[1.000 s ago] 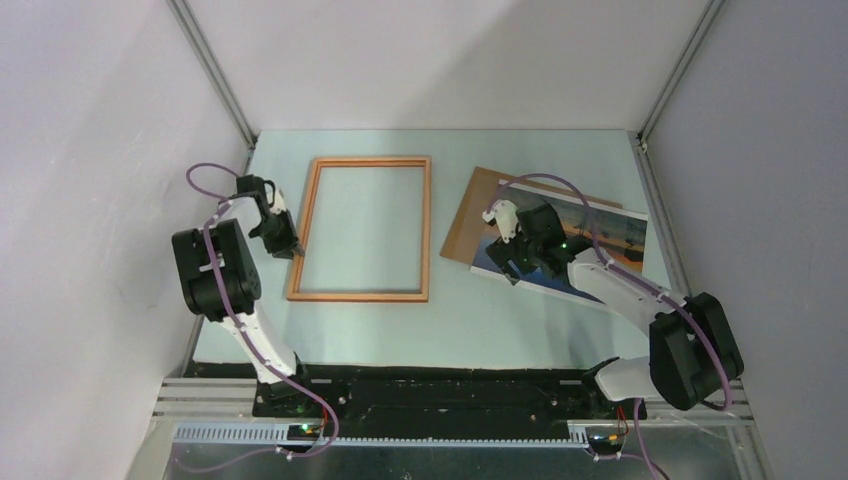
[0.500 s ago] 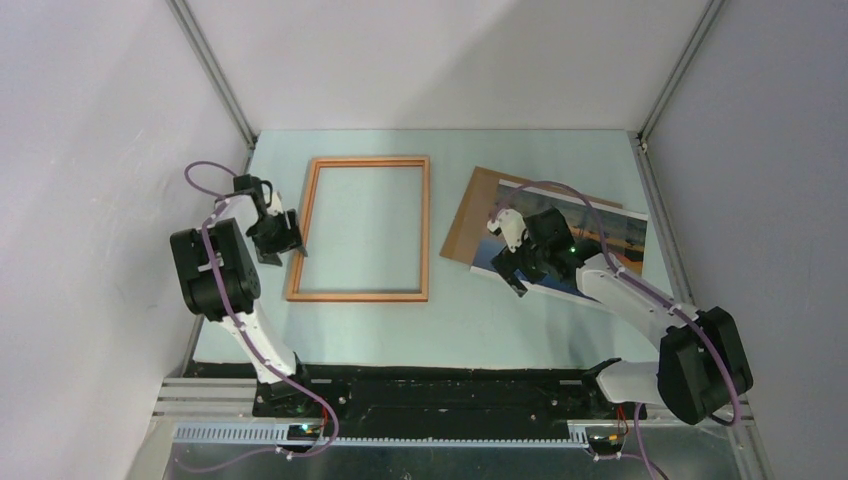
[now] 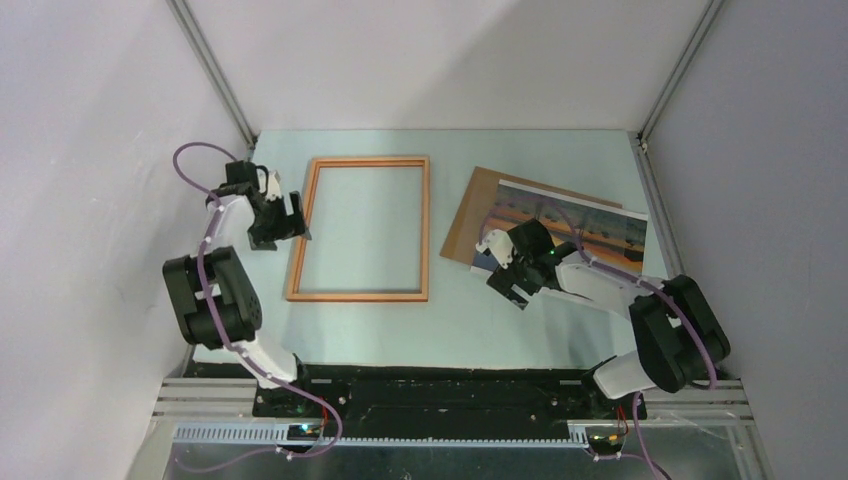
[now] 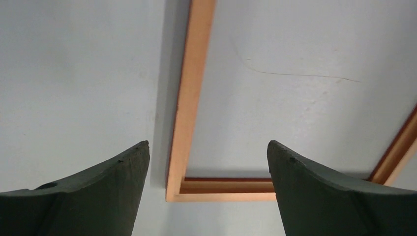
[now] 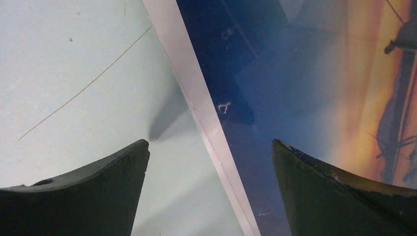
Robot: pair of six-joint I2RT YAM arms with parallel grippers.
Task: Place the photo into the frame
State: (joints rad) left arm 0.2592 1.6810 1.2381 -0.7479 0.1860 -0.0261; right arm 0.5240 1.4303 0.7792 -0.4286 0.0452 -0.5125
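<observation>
Top external view: the photo [image 3: 600, 225] lies face up and skewed, right of the frame [image 3: 362, 160], partly over a brown board [image 3: 468, 215]. Both sets of fingers are released and empty: the left gripper [image 3: 283, 225] is above the frame's left rail, and the right gripper [image 3: 505, 283] straddles the photo's white-bordered edge. A thin, flat sheet offers little to pinch, so closing there could skid it, crease it, or drag the board. The print looks glossy, with blue water, orange sky and dark silhouettes.

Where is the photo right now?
In the top view the photo lies right of the frame, partly on the brown board; the right gripper straddles its front edge.
</observation>
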